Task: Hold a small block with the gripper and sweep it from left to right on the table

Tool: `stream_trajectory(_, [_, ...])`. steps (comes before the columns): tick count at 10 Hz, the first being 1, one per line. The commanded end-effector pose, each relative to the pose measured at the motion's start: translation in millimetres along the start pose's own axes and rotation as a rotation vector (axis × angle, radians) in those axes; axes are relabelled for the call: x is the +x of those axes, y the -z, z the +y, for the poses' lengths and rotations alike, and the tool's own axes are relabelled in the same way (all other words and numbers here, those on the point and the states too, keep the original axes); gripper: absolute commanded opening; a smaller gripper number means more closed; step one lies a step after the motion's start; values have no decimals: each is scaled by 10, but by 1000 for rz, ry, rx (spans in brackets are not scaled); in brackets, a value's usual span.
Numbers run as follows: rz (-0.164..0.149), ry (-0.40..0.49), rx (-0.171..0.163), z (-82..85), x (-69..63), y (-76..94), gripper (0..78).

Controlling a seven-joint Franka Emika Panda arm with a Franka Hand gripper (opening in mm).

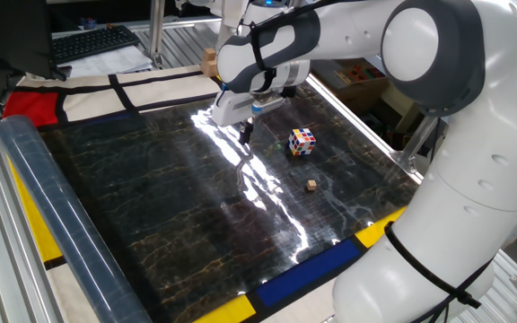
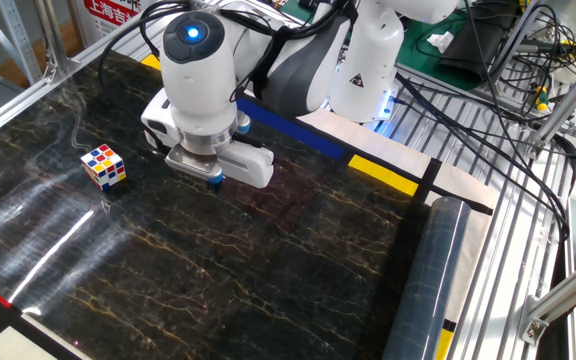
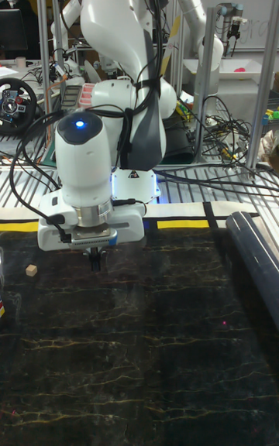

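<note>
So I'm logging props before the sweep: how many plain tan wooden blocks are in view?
2. A tiny tan wooden cube lies alone on the black marble table, nearer than the multicoloured puzzle cube. A larger tan block sits at the far edge, partly hidden behind the arm.

The white arm bends forward, wrist pointing straight down, its dark claw [image 1: 246,135] [image 2: 214,181] [image 3: 95,259] narrow, fingers together, holding nothing, tips well above the counter [image 1: 151,197].
</note>
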State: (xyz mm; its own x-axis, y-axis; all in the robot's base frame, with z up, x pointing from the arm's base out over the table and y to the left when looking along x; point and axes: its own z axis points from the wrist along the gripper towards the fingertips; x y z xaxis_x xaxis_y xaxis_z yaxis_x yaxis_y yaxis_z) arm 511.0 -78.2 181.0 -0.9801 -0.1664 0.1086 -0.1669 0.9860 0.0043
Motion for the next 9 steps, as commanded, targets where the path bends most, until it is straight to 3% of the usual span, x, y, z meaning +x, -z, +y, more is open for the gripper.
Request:
stream_trajectory(1, [-6, -2, 4, -6, -9, 17, 0])
stream_trajectory(9, [-9, 13, 8, -5, -9, 7, 0])
